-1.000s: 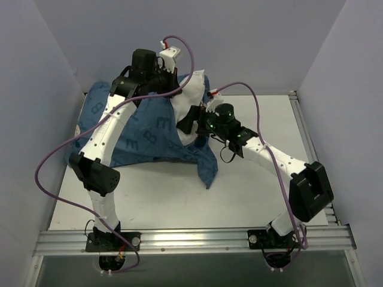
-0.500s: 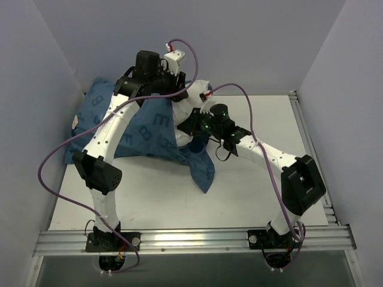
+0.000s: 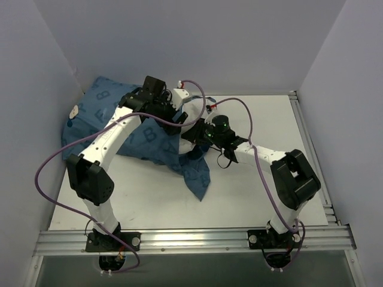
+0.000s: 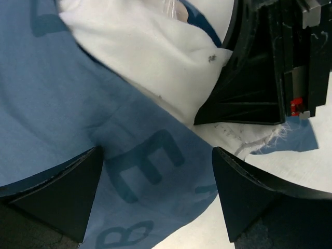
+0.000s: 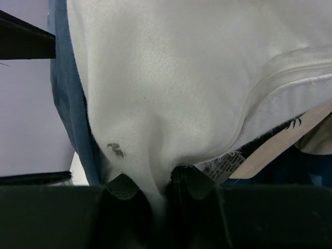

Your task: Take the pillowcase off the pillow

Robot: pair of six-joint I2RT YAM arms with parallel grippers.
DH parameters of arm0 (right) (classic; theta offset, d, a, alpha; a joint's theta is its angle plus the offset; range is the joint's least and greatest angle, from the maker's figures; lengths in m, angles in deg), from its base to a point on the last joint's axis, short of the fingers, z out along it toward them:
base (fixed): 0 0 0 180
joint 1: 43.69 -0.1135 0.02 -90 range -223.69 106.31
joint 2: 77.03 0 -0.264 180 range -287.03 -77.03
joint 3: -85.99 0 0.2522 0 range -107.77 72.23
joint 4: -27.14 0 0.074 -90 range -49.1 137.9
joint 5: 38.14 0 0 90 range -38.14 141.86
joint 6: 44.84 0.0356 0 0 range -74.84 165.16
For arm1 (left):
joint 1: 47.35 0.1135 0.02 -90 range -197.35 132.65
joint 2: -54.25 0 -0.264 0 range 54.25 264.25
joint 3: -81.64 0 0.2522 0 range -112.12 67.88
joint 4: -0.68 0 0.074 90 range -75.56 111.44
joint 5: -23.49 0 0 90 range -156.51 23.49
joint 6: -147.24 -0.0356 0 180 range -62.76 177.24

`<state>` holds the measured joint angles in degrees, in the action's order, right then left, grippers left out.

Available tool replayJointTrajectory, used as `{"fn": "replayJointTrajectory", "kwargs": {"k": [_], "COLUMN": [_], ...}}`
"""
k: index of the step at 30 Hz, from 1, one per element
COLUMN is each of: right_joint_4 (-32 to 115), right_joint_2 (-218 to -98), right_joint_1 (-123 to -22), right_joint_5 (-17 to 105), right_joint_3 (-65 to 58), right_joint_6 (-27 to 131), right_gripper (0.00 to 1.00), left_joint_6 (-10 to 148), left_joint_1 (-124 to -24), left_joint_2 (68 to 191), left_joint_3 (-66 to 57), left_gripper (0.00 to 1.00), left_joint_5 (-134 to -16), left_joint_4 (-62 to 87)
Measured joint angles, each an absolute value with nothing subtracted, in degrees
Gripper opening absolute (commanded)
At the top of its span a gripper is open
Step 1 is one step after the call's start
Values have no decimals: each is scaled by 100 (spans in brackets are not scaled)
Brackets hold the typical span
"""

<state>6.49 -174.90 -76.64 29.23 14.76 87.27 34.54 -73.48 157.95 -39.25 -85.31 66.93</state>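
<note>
The right tool [image 5: 163,191] pinches the soft, light pillow [image 5: 171,78] at lower centre, while the left tool [image 4: 155,199] gapes wide over the limp pillowcase [image 4: 67,104], probably best gripped at its loose hem.

A white counter [image 3: 239,191] is enclosed on 3 sides by plain, pale lilac walls [image 3: 239,42]. A silver metal rail [image 3: 191,240] is fixed along its near edge, and 1 more rail [image 3: 306,134] is seen along its right edge.
</note>
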Motion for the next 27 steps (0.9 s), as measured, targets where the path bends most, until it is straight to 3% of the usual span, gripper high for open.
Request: {"fn": "replayJointTrajectory", "kwargs": {"k": [5,7,8,9,10,13,15,16,25,27], "right_joint_4": [535,481,443,430,426,419,409,411,409,433], "right_joint_2": [-17581,-17581,-17581,-17581,-17581,-17581,-17579,-17579,-17009,-16674], "right_joint_1": [-7720,-7731,-7738,-7745,-7749,-7742,-7696,-7670,-7502,-7377], "right_joint_5": [2929,2929,2929,2929,2929,2927,2927,2925,2599,2459], "right_joint_3": [1559,1559,1559,1559,1561,1587,1640,1664,1897,2042], "right_joint_6": [8869,8889,8893,8895,8904,8924,8937,8941,9029,9109], "right_gripper": [0,0,0,0,0,0,0,0,0,0], "left_joint_6": [3559,3662,3716,3773,3830,3867,3869,3878,3913,3906], "left_joint_1": [-7720,-7741,-7735,-7724,-7717,-7676,-7645,-7628,-7376,-7333], "left_joint_2": [15788,15788,15788,15788,15788,15786,15777,15762,15371,15211], "left_joint_3": [-3621,-3586,-3558,-3510,-3475,-3357,-3276,-3228,-2869,-2686], "left_gripper": [94,98,88,66,56,29,18,5,2,10], "left_joint_5": [-7710,-7467,-7375,-7312,-7257,-7187,-7196,-7229,-7734,-7970], "left_joint_4": [6413,6218,6116,6026,5989,5908,5869,5862,5641,5486]}}
